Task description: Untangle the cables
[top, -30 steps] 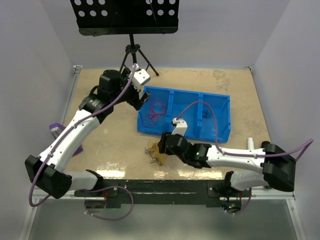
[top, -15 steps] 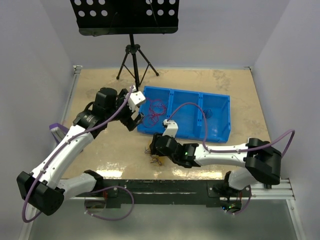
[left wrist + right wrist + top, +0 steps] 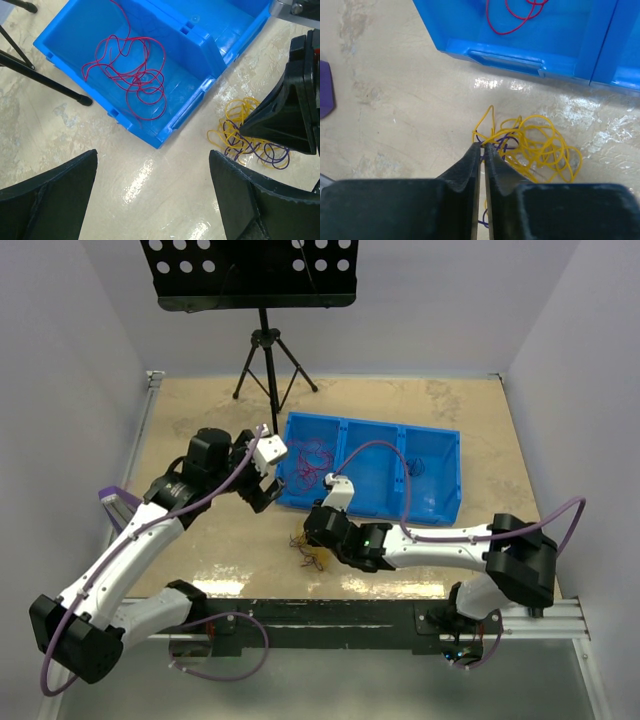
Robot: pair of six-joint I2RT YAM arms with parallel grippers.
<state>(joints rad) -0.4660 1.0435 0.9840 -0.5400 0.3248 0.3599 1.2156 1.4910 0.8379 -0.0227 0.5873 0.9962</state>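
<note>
A thin red cable lies loose in the left compartment of the blue bin, and also shows as the red cable in the left wrist view. A tangle of yellow and purple cables sits on the table in front of the bin. My right gripper is shut on strands at the left edge of that tangle. My left gripper hovers open over bare table by the bin's left corner, holding nothing, with the tangle to its right.
A black tripod music stand stands at the back, with its legs close to the bin's left end. A purple object lies at the table's left edge. The right arm's gripper fills the right of the left wrist view.
The right gripper has shut on the tangle's strands. The left arm has drawn back from over the bin toward the near left, still open.
</note>
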